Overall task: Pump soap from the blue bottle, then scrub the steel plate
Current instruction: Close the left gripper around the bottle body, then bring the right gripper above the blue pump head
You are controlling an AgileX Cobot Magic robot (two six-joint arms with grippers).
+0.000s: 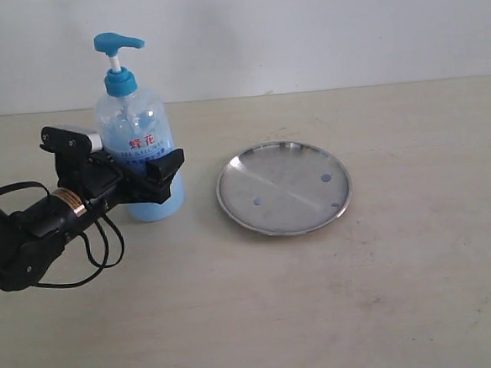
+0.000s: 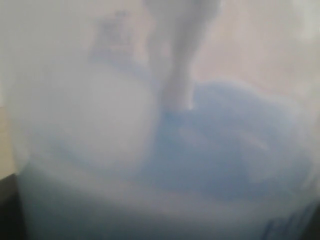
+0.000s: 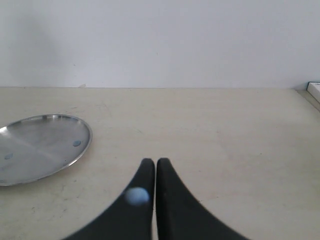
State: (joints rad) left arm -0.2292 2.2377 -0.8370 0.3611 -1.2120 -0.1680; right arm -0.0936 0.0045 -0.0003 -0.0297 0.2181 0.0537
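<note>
Right now your left gripper [image 1: 156, 169] is clamped around the lower body of the blue bottle [image 1: 132, 124], one jaw across its front and the other hidden behind it. Its wrist camera shows only blurred clear plastic and pale soap [image 2: 225, 145] pressed close. Above the gripper, the pump head [image 1: 118, 45] stands upright. Beyond the fingertips, near the bottle but apart from it, the steel plate [image 1: 284, 187] lies flat on the worktop [image 1: 364, 310]. Your right gripper [image 3: 156, 165] has its jaws pressed together, a small pale-blue spot [image 3: 136, 196] on one, with the plate ahead and off to the side.
</note>
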